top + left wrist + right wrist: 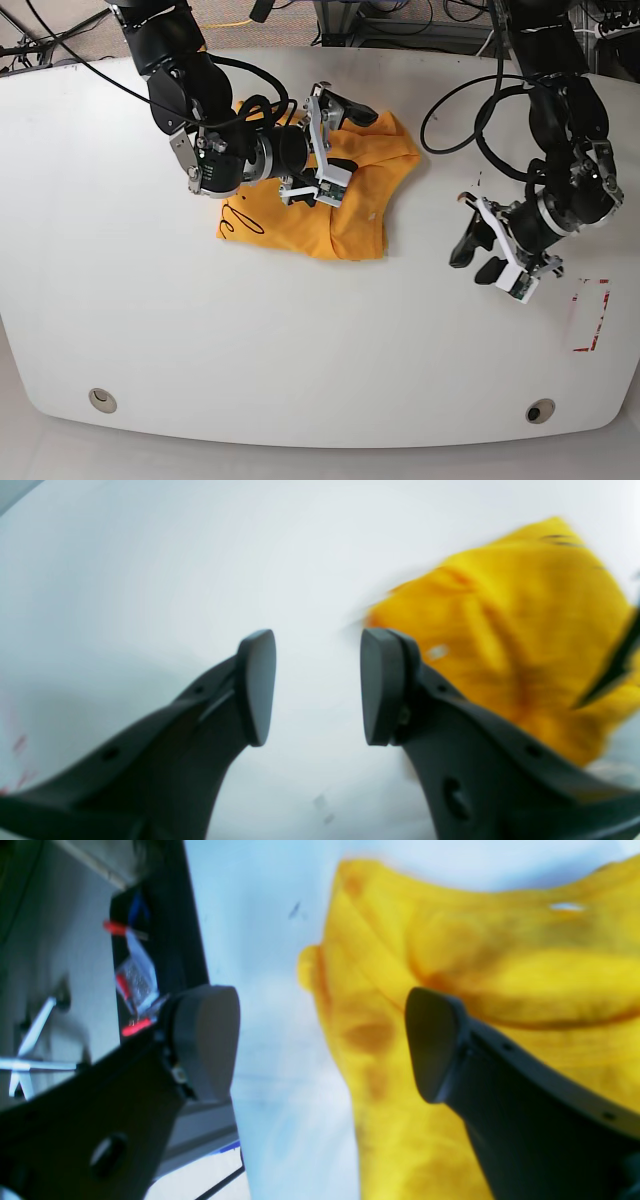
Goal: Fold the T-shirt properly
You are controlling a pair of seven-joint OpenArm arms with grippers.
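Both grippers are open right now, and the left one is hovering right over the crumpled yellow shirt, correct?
Not quite. Both grippers are open, but it is the right gripper that hovers over the crumpled yellow shirt. The left gripper hangs over bare white table, off to the side of the cloth. The base view shows this.

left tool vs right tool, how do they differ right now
The right tool hangs over the crumpled T-shirt; the left tool hangs over bare table, apart from the shirt. In the right wrist view one finger is over yellow cloth; in the left wrist view the left tool has only white table between its fingers. Both are open and hold nothing.
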